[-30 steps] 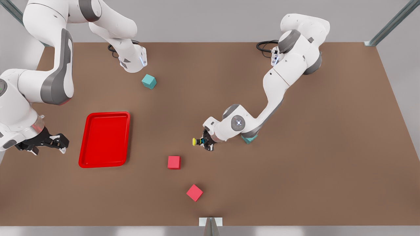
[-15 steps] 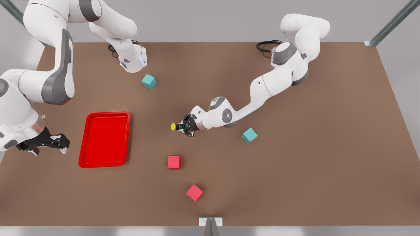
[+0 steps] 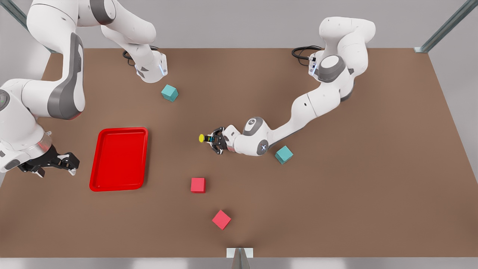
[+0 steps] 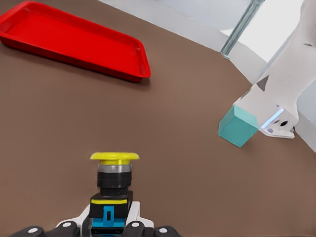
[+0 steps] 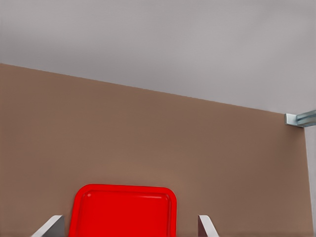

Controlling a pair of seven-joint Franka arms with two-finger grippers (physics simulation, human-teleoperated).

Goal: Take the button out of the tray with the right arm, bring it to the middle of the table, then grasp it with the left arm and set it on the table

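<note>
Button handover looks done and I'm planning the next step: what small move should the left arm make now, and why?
Probably lower it to the table and release. The left tool grips the button by its dark body near the table's middle, yellow cap pointing sideways toward the tray, which lies empty. The right tool waits open beside the tray.

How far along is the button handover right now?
Done: the tray is empty, and the right end effector waits open beside it. In hand: the left end effector grips the button near the table's middle. Left: setting the button down and letting go.
</note>
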